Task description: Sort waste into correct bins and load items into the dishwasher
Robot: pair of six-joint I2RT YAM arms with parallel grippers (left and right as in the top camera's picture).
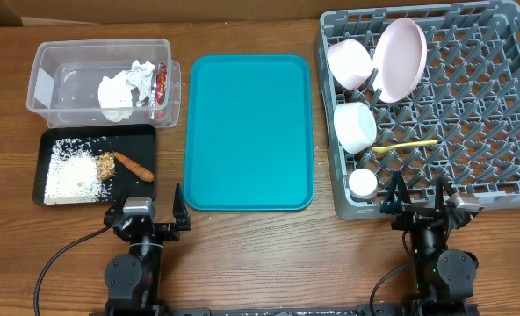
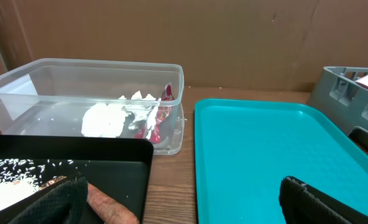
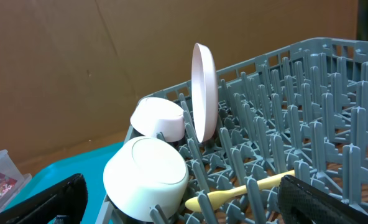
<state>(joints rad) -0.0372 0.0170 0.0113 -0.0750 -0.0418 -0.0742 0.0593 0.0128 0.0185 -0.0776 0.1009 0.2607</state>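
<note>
In the clear tub (image 1: 54, 110) lie crumpled white paper (image 1: 124, 88) and a red wrapper (image 1: 161, 83). The black tray (image 1: 139, 140) holds rice (image 1: 71, 171), a brown lump (image 1: 106, 164) and a carrot-like stick (image 1: 134, 166). The grey rack (image 1: 471, 114) carries an upright plate (image 1: 399, 60), two bowls (image 1: 350, 61) (image 1: 355, 125), a cup (image 1: 363, 183) and the yellow spoon (image 1: 405, 146). My left gripper (image 1: 146, 204) is open at the black tray's near edge, the stick (image 2: 109, 208) by its left finger. My right gripper (image 1: 416, 195) is open at the rack's near edge, facing a bowl (image 3: 147, 174) and the spoon (image 3: 246, 190).
A teal serving tray (image 1: 249, 132) lies bare between the bins and the rack. Its near edge is just right of my left gripper (image 2: 187, 205). Brown cardboard stands behind the table. The rack's pegs (image 3: 296, 112) rise in front of my right gripper (image 3: 187, 202).
</note>
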